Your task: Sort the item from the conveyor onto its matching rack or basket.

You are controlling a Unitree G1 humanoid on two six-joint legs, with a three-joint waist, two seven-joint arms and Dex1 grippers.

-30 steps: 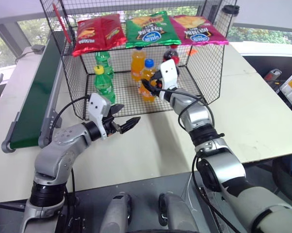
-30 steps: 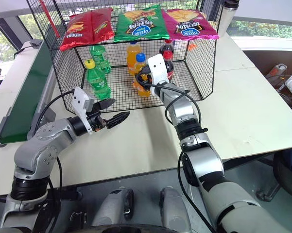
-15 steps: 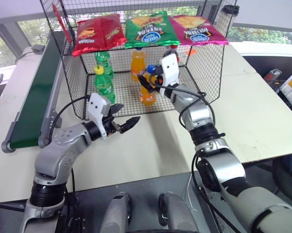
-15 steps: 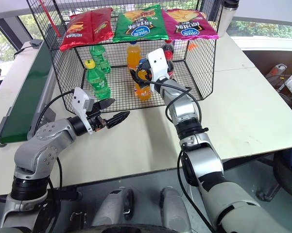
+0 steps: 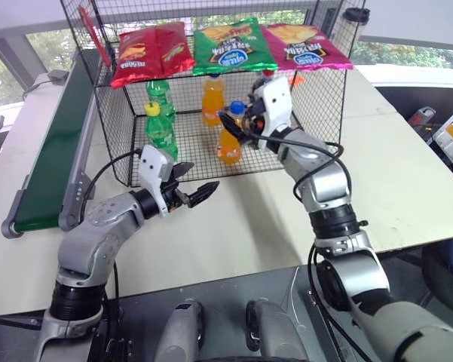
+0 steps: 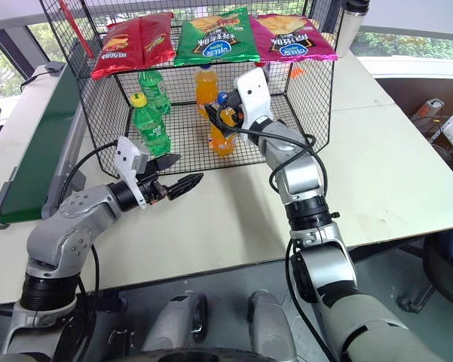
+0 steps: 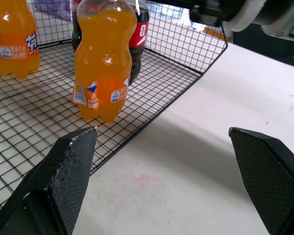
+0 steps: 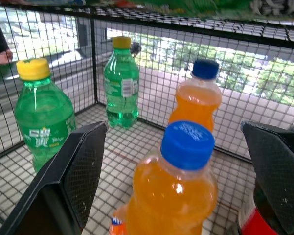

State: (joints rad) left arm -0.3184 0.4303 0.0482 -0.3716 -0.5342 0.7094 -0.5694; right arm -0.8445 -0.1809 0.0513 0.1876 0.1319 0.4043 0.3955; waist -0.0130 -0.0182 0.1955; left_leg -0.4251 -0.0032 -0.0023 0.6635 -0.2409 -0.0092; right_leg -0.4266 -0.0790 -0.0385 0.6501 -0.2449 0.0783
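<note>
Right gripper [image 6: 228, 115] is seen with fingers spread wide and released, raised just above and behind the orange soda bottle [image 5: 229, 143] with the blue screw cap. A second ago the same fingers were closed around that bottle lower down; now the bottle is let go and left standing upright on the mesh floor of the black wire basket [image 5: 316, 113], near its open front edge. The right arm is pulled up and back compared with the earlier frame. Left gripper [image 5: 190, 194] is held level over the white table [image 5: 407, 173], fingers fully apart, nothing held, unchanged from before.

Inside the basket, bottles are counted as follows: two green soda bottles [image 8: 43, 120] with yellow caps at the left side, two orange soda bottles, and two dark cola bottles beside and behind the released bottle. The second orange bottle [image 5: 214, 98] is set further back; its cap is shown blue in the right wrist view. Six bottles in total are seen, all upright.

Three snack bags are laid on top of the basket: a red bag [image 5: 152, 51], a green bag [image 5: 228, 44] and a magenta bag [image 5: 305, 44], side by side.

The green conveyor [image 5: 53, 143] is seen along the left of the table, with no item on the visible belt.
</note>
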